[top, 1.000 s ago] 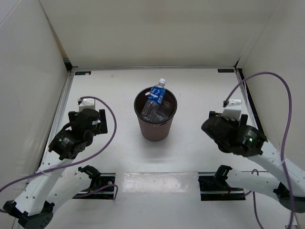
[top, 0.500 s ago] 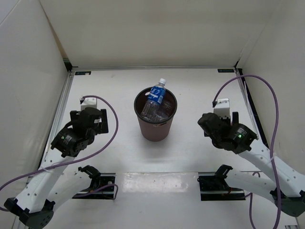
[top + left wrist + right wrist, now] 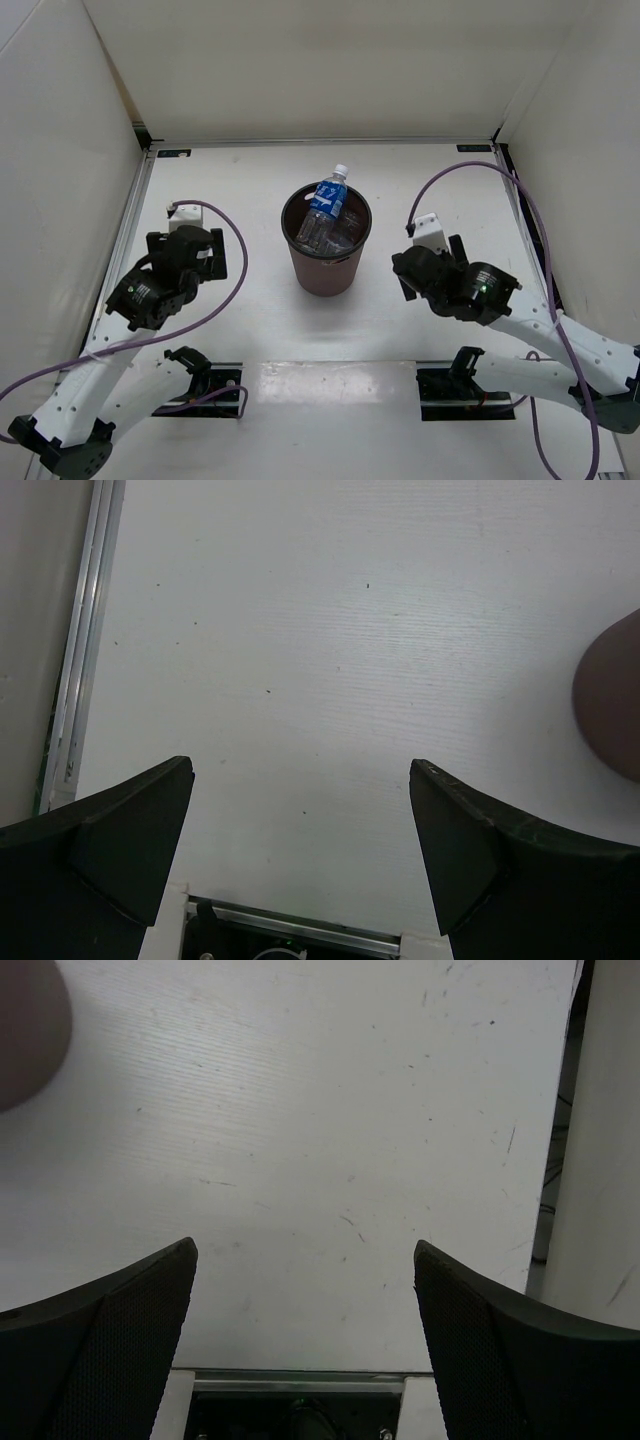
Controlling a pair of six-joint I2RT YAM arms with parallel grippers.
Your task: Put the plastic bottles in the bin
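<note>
The maroon-brown bin point(image 3: 327, 272) stands upright at the table's middle. A clear bottle with a blue label and white cap point(image 3: 328, 197) leans in it, cap sticking up over the far rim. More clear bottles point(image 3: 316, 233) lie inside; the orange one is hidden. My left gripper point(image 3: 300, 825) hangs open over bare table left of the bin, whose side point(image 3: 612, 705) shows at the right edge of that view. My right gripper point(image 3: 305, 1305) is open over bare table to the bin's right, and the bin point(image 3: 28, 1030) is a blur at top left.
White walls close the table on three sides. A metal rail point(image 3: 85, 630) runs along the left edge. Both arm mounts point(image 3: 205, 385) point(image 3: 465, 385) sit at the near edge. Purple cables point(image 3: 235, 270) point(image 3: 545, 250) loop over the arms.
The right arm's wrist has swung left, toward the bin. The left arm has barely moved. Both grippers stay open, and the bottles in the bin have not shifted.
</note>
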